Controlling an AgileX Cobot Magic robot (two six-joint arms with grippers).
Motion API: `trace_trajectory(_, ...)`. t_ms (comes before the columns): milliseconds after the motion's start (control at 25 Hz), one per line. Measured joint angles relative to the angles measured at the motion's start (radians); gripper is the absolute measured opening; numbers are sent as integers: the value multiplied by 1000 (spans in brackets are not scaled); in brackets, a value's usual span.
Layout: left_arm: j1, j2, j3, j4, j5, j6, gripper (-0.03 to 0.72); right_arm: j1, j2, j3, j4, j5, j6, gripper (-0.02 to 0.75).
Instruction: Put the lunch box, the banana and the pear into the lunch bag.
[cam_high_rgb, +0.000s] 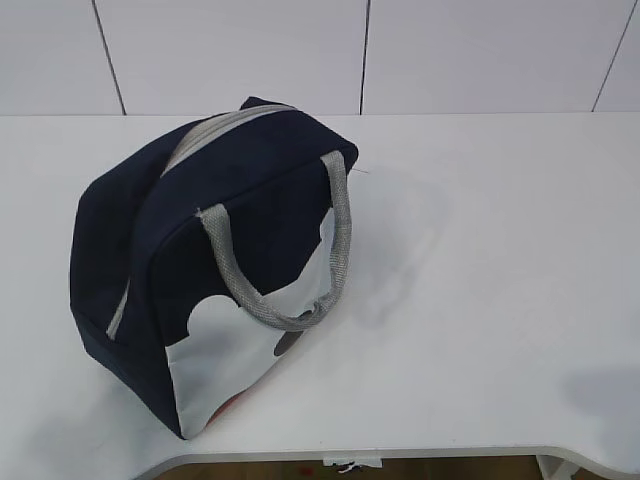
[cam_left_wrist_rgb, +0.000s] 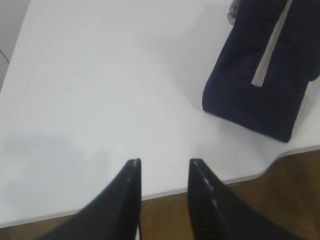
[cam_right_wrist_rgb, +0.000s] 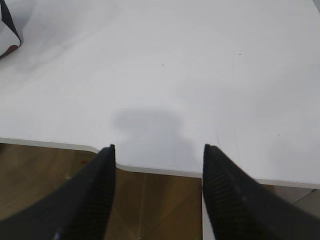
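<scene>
The navy-blue lunch bag (cam_high_rgb: 210, 260) lies on the white table at the left, zipper closed, grey handles (cam_high_rgb: 335, 240) and white side patch facing front. It also shows in the left wrist view (cam_left_wrist_rgb: 265, 75), and a corner of it in the right wrist view (cam_right_wrist_rgb: 9, 30). The lunch box, the banana and the pear are out of view. My left gripper (cam_left_wrist_rgb: 164, 162) is open and empty over the table's front edge, left of the bag. My right gripper (cam_right_wrist_rgb: 159, 148) is open and empty over the front edge, right of the bag. Neither gripper shows in the exterior view.
The white table (cam_high_rgb: 480, 220) has a curved front edge (cam_high_rgb: 400, 455) with brown floor below. A white tiled wall (cam_high_rgb: 360, 50) stands behind it.
</scene>
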Motion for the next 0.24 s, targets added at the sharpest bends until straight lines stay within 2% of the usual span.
trace_trajectory(240, 0, 0, 0, 0, 0, 0, 242, 0, 0, 0, 0, 0, 0, 435)
